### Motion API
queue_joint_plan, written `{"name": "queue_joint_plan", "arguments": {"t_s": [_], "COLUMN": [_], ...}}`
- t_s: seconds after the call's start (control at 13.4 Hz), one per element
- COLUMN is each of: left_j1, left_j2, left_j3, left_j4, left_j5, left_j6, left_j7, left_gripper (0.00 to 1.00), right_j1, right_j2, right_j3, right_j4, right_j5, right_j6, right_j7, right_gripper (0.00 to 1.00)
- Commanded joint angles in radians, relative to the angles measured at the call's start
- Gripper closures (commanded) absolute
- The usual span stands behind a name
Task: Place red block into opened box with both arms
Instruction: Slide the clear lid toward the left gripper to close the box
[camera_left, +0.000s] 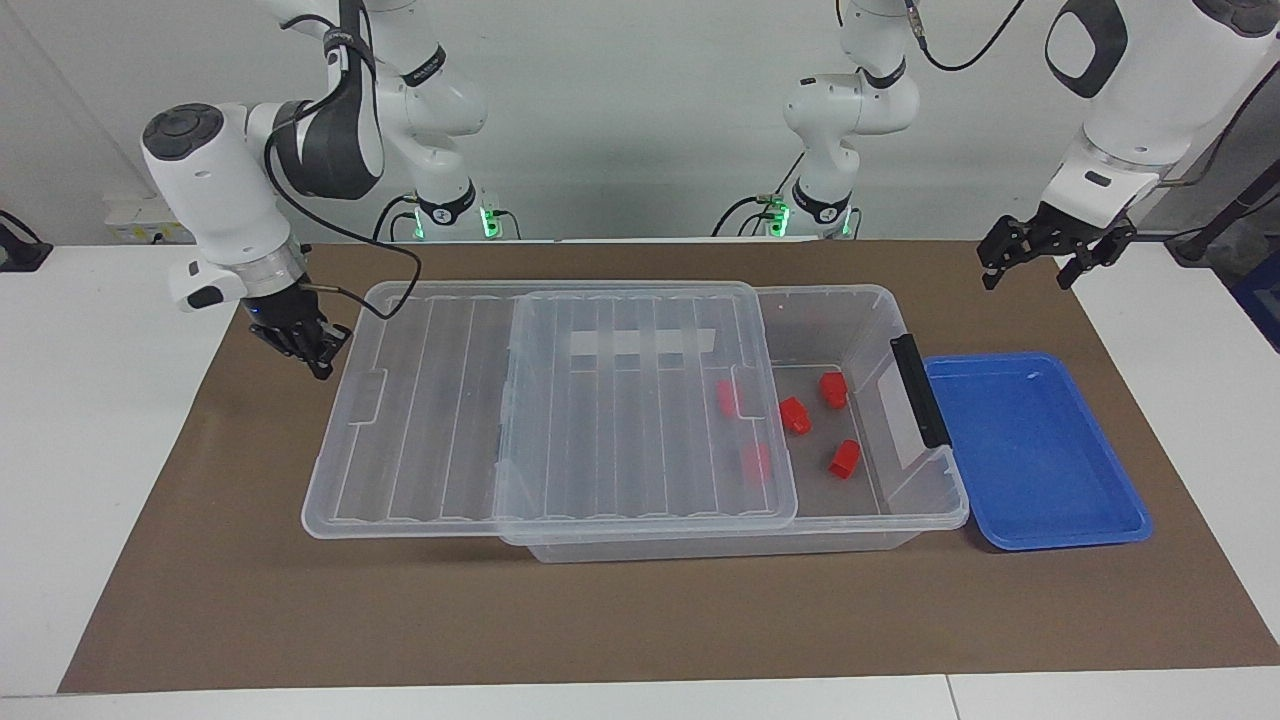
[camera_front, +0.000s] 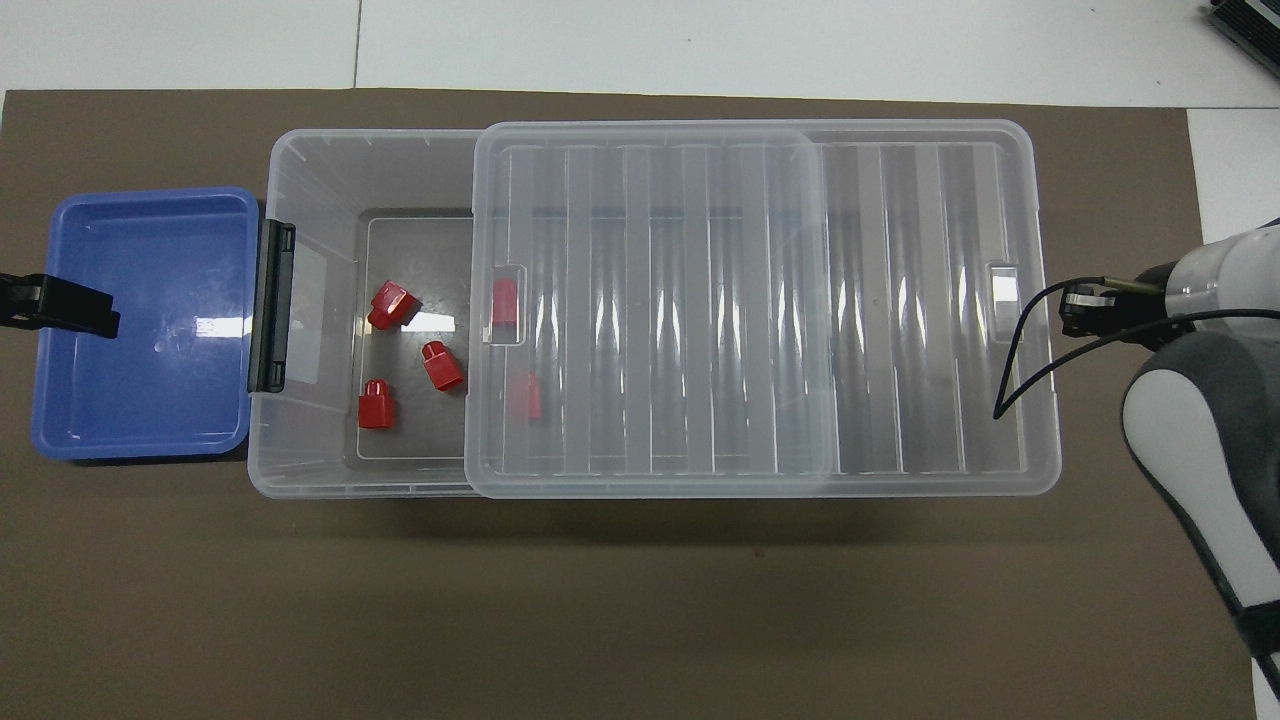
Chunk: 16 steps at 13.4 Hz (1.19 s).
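Note:
The opened box (camera_left: 868, 322) is a clear bin (camera_front: 310, 170) with a ribbed lid (camera_left: 610, 420) slid toward the right arm's end. This leaves the end by the black handle (camera_left: 920, 390) uncovered. Three red blocks (camera_left: 796, 415) (camera_front: 441, 365) lie on the open part of the floor. Two more show through the lid (camera_front: 505, 303). My right gripper (camera_left: 321, 366) (camera_front: 1075, 310) is shut and empty, low beside the lid's end edge; contact cannot be told. My left gripper (camera_left: 1026, 282) hangs open and empty over the blue tray's outer edge.
A shallow blue tray (camera_left: 1030, 460) (camera_front: 140, 400) sits against the box's handle end, toward the left arm's end of the table. Box and tray rest on a brown mat (camera_left: 640, 620). A black cable (camera_front: 1015, 350) from the right wrist hangs over the lid's end.

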Motion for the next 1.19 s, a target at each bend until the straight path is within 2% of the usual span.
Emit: {"name": "queue_joint_plan", "arguments": {"t_s": [0.0, 0.37, 1.12], "left_j1": [-0.001, -0.001, -0.001], "left_j2": [-0.013, -0.013, -0.013], "left_j3": [0.009, 0.009, 0.009], "left_j4": [-0.001, -0.001, -0.001], "left_j5": [-0.009, -0.009, -0.009], "left_j6": [-0.018, -0.018, -0.018], "left_j7": [0.002, 0.002, 0.002], "left_gripper": [0.0, 0.0, 0.0], "right_j1": [0.015, 0.071, 0.299], "right_j2": [-0.021, -0.021, -0.047], "right_j3": [0.002, 0.005, 0.005], "right_j4": [-0.045, -0.054, -0.088], "right_j5": [0.021, 0.025, 0.027], "right_j6": [0.018, 0.018, 0.018], "right_j7": [-0.018, -0.022, -0.012], "right_gripper": [1.0, 1.0, 1.0]}}
